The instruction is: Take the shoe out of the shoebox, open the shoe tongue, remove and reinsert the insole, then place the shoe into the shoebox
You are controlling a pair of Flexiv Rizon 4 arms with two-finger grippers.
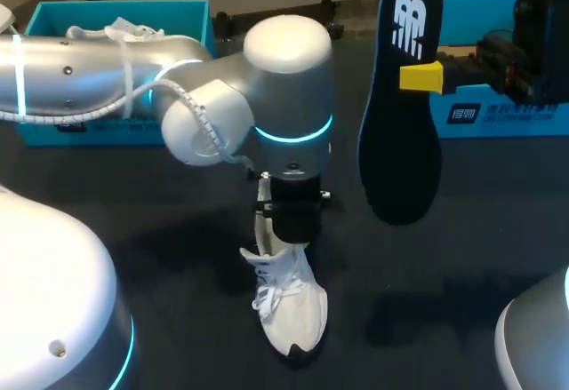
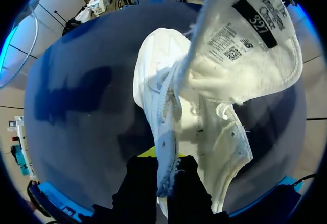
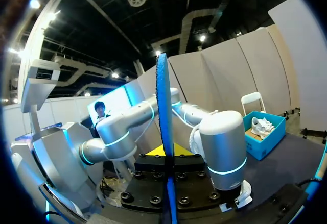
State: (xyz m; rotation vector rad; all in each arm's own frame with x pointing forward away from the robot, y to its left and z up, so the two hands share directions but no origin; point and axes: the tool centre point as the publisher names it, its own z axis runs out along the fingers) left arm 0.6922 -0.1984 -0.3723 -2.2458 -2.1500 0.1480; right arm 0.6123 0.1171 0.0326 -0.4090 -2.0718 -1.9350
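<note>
- Shoe (image 1: 289,314): white, with loose laces; it stands on the dark bench (image 1: 462,257) near the middle, outside both boxes, with its toe toward the near edge and its heel end under the left arm's wrist.
- Left arm (image 1: 284,79): enters from the left and bends down over the shoe; in the left wrist view the left jaws are closed on the shoe's side wall at the opening, one dark finger on each side of the fabric edge; a sliver of yellow tip shows behind it.
- Tongue (image 2: 245,35): folded up and away from the opening; its underside with the printed label faces the wrist camera; the inside of the shoe lies exposed below it.
- Insole (image 1: 400,132): dark, with a white logo at its upper end; held upright in the air to the right of the shoe, well clear of the bench and apart from the shoe.
- Right arm (image 1: 533,43): enters from the right; the right jaws grip the insole near its upper third, with one yellow fingertip (image 1: 420,76) pressed on its face; the right wrist view shows the insole edge-on between the two fingers.
- Left shoebox (image 1: 40,21): teal, at the far left of the bench; a second white shoe (image 1: 98,30) lies inside it.
- Right shoebox (image 1: 524,123): teal, at the far right, behind the right arm; its contents cannot be seen.
</note>
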